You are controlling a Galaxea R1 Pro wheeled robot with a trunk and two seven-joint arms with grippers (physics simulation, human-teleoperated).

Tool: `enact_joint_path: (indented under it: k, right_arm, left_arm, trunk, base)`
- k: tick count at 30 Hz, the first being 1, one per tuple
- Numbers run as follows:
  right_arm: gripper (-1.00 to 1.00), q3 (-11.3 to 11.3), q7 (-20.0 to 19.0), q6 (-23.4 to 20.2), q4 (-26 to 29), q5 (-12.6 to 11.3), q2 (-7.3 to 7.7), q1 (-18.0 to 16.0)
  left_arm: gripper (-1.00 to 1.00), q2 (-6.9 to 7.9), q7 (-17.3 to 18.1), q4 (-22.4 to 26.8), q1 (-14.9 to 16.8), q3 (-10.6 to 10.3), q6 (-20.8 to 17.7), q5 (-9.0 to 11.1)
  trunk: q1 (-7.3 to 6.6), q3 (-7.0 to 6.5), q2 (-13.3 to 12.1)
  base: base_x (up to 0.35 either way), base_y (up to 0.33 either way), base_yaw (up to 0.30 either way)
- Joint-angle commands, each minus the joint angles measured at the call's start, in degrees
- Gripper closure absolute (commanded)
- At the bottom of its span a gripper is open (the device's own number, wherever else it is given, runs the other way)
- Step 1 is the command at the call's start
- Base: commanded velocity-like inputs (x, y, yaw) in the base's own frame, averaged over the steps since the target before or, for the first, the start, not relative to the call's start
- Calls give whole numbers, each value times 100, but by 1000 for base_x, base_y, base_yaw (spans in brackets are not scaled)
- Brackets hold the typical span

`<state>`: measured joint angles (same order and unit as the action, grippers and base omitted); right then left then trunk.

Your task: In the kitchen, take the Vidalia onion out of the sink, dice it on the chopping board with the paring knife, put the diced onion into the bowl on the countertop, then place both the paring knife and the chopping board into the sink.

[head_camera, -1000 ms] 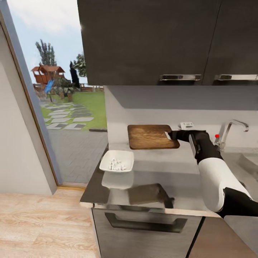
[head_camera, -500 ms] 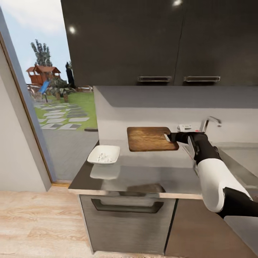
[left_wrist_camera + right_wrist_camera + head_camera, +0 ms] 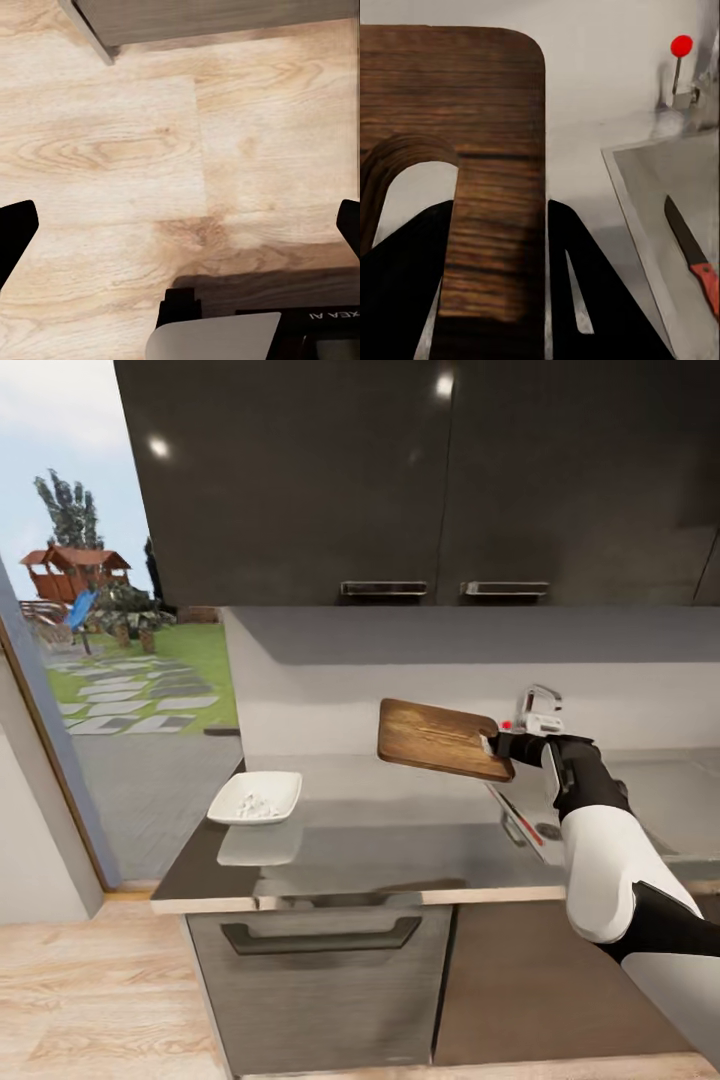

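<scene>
Grey countertop (image 3: 400,840) runs wide and bare under the dark cabinets (image 3: 400,470). Up in the air, the right gripper (image 3: 497,745) is clamped on the board (image 3: 440,738) at its handle end, the slab tilted and clear of the counter, its far edge pointing away from the hand. Just beside the gripper sits the sink (image 3: 675,202), knife (image 3: 694,255) lying inside. Bowl (image 3: 255,797) rests well beyond the board's far edge. Left gripper (image 3: 180,247) hangs wide apart over wooden floor (image 3: 150,150).
</scene>
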<state>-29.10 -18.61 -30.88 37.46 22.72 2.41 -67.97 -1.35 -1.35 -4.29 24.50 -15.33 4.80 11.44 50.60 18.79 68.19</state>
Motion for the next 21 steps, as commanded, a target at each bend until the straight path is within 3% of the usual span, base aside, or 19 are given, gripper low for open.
enact_joint_path:
  k: [1, 13, 19, 21]
  right_arm:
    - [100, -31, -25, -23, 8, 22, -3, -6]
    - [100, -35, 88, -15, -28, 22, -4, -1]
    - [100, -27, 449, -14, -47, 20, -14, -5]
    - [100, -24, 743, -9, -159, 22, -25, -5]
  left_arm:
    - [-100, -5, -6, -28, 11, -49, 42, 51]
    - [-100, -5, -6, -28, 11, -49, 44, 51]
    - [-100, -5, -6, -28, 11, -49, 42, 51]
    - [-100, -5, -6, -28, 11, -49, 41, 51]
  trunk:
    - [0, 0, 5]
    - [0, -80, 5]
    - [0, -118, 5]
    - [0, -121, 5]
  base:
    - [0, 0, -198]
    - [0, -160, -198]
    - [0, -293, -178]
    - [0, -175, -30]
